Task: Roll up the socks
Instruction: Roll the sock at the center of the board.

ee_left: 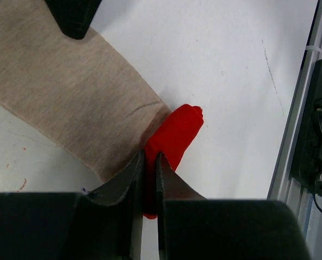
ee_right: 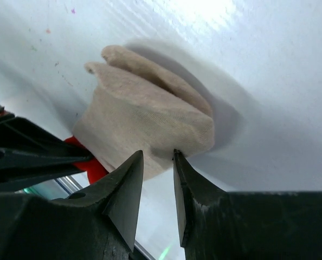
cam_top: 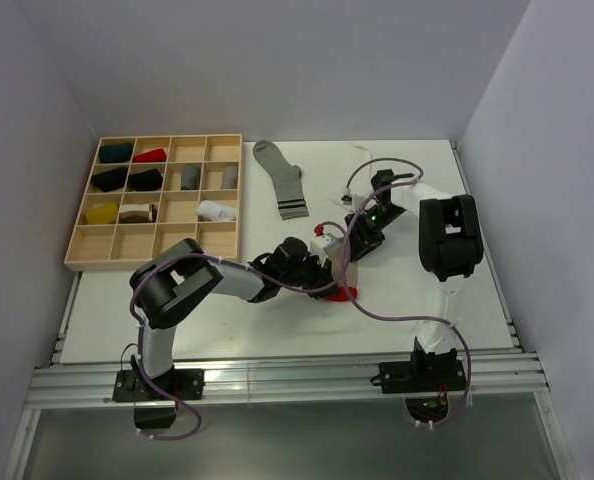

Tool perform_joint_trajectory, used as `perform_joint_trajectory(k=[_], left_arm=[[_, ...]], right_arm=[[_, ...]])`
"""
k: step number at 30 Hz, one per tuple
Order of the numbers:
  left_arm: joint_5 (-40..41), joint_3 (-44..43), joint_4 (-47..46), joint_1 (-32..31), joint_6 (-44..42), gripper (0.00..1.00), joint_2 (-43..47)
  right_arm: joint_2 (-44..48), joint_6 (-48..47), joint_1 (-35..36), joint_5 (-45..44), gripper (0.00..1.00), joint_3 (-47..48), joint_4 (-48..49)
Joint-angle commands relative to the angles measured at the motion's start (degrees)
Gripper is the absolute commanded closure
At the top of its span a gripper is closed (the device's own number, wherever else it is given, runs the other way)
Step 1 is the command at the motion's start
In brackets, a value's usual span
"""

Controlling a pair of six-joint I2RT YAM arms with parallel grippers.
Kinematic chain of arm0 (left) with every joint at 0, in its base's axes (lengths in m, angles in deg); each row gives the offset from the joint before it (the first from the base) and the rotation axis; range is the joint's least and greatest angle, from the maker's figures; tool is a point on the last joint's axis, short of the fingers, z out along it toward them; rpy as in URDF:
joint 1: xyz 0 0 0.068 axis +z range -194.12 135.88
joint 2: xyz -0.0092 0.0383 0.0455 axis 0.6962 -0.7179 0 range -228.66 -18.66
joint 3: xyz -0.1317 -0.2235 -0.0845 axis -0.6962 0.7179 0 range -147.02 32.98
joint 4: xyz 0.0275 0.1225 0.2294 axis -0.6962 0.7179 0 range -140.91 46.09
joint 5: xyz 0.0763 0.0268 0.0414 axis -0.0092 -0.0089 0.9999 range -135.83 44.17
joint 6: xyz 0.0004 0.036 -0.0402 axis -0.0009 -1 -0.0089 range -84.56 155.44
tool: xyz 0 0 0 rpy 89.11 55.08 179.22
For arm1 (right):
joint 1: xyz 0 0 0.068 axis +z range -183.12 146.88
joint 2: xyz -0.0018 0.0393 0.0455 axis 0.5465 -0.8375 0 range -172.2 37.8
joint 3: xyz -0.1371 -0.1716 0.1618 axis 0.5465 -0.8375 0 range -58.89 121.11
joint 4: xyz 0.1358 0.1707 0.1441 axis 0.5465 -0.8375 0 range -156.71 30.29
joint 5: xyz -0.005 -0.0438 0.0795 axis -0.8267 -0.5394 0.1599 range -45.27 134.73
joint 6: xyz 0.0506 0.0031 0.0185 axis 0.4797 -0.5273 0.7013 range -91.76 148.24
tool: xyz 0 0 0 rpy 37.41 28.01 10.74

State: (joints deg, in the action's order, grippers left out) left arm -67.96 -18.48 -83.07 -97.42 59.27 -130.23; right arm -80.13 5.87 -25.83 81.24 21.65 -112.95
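Observation:
A beige sock with a red end lies mid-table between the two arms. My left gripper is shut on the red end, and the beige part stretches away to the upper left. My right gripper stands narrowly open at the lower edge of the sock's folded beige end, its tips touching the fabric with nothing pinched between them. One right fingertip shows over the sock in the left wrist view. A grey-white sock with black stripes lies flat farther back, apart from both grippers.
A wooden compartment tray at the back left holds several rolled socks. An aluminium rail runs along the near table edge, close to the red end. Walls stand on the left, right and back.

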Motion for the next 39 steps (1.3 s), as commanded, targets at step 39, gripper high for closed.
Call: perform_joint_trajectory(k=[39], left_arm=[[-27.5,-3.5,14.9,7.1,38.6,1.0,-9.8]], right_arm=[[16.2,-4.1,3.4,-2.2,0.58,-6.5,9.8]])
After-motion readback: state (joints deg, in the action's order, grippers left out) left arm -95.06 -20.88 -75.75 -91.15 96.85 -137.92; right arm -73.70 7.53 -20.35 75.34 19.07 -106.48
